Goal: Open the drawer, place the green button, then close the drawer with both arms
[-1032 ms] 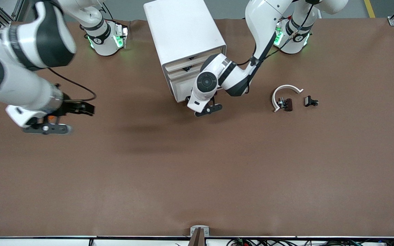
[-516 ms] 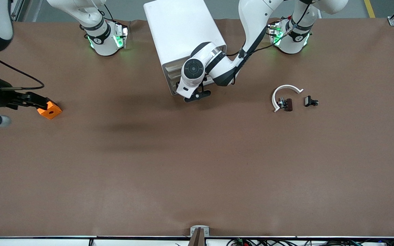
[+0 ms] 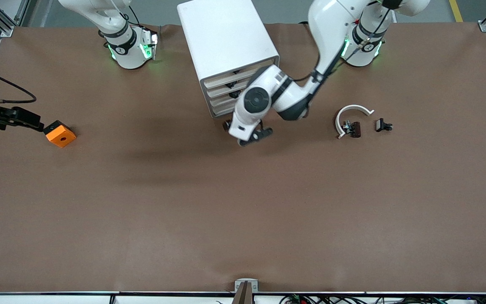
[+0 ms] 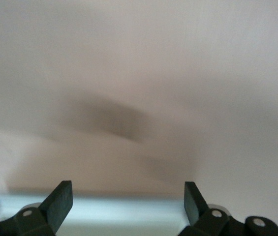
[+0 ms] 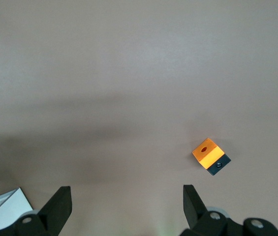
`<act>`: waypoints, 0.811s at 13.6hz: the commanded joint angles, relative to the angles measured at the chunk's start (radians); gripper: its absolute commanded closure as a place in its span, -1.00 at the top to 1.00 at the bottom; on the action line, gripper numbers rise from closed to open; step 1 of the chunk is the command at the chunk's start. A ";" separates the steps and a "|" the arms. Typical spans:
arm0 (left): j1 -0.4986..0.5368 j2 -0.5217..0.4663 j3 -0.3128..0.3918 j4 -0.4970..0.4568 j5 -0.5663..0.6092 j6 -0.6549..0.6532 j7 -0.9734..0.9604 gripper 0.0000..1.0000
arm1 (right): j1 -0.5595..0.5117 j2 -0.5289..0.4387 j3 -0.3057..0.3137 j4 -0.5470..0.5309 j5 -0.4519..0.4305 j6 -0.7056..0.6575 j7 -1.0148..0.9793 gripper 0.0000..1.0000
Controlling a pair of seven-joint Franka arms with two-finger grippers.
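The white cabinet (image 3: 226,38) stands near the robots' bases. Its cream drawer fronts (image 3: 222,90) all look shut, so I cannot tell which is the task's drawer. The button is not in view. My left gripper (image 3: 232,128) hangs low just in front of the lowest drawer front, open and empty. In the left wrist view (image 4: 127,201) it faces only a blurred beige surface and a pale band. My right gripper (image 3: 23,119) is up over the right arm's end of the table, beside an orange cube (image 3: 59,134). It is open and empty in the right wrist view (image 5: 126,206).
The orange cube with a hole also shows in the right wrist view (image 5: 210,156). A white curved piece (image 3: 352,112) with a dark part (image 3: 352,128) inside it, and a small black clip-like part (image 3: 383,125), lie toward the left arm's end.
The left arm went in toward the cabinet front, then drew back out. The right arm swung away toward its end of the table, uncovering the orange cube.
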 commanded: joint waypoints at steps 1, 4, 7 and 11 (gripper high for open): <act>0.120 -0.029 -0.014 0.052 0.147 -0.018 -0.009 1.00 | -0.063 -0.042 0.022 -0.006 0.022 -0.030 -0.015 1.00; 0.198 -0.097 -0.011 0.069 0.222 -0.018 -0.007 1.00 | -0.106 -0.048 0.021 -0.006 0.022 -0.054 -0.217 1.00; 0.277 -0.184 -0.011 0.068 0.270 -0.059 0.002 1.00 | -0.107 -0.079 0.019 -0.033 0.023 -0.061 -0.226 1.00; 0.398 -0.299 -0.014 0.069 0.269 -0.171 0.216 1.00 | -0.068 -0.180 0.012 -0.122 0.023 -0.045 -0.048 1.00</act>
